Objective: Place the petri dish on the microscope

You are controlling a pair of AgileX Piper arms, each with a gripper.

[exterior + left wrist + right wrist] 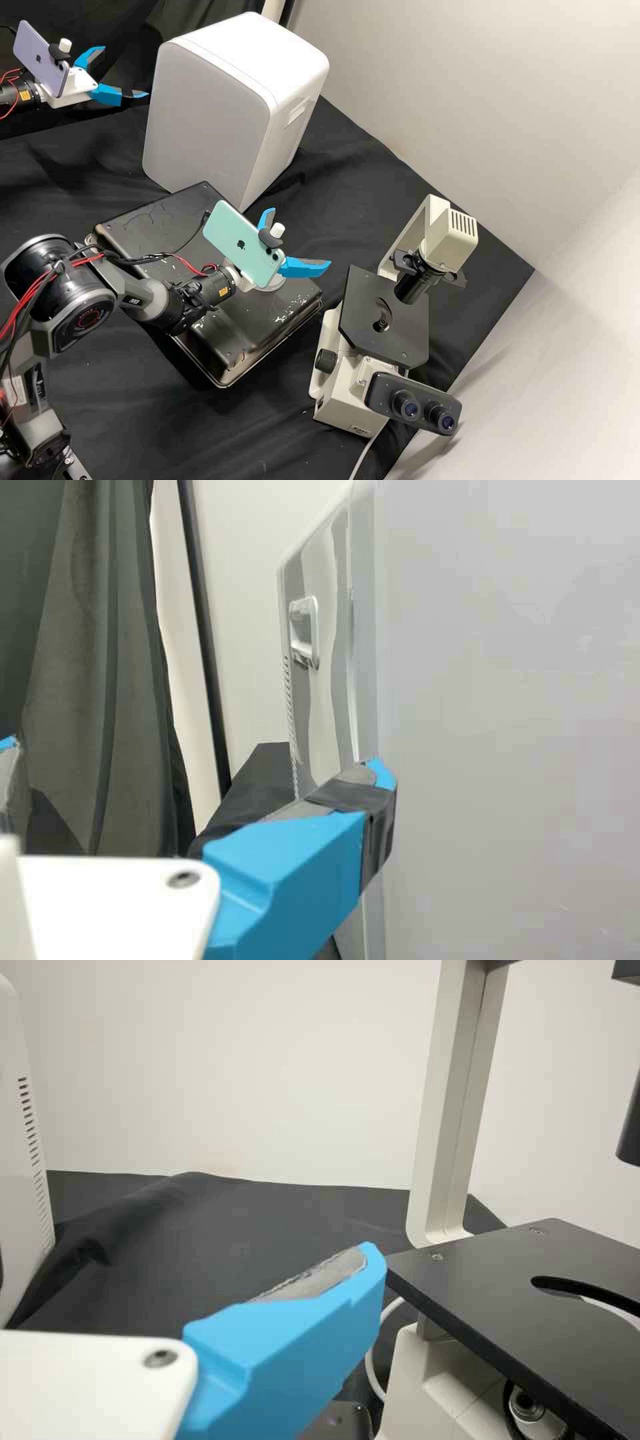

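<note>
Petri dish: can't pick it out anywhere; it may sit hidden under my right pincer, can't tell. My left pincer [125,71] hangs with fingers apart, holding nothing, beside the white box [233,93]. Black tray [153,227] lies on the tabletop [67,173]. Right pincer [300,237] is over the tray's corner nearest the microscope [400,320], fingers apart, nothing visible between them. Stage [373,313] is bare. I expect the dish to be light, stiff, slick and brittle, lid maybe loose: pinch gently across the side wall, keep it level.
</note>
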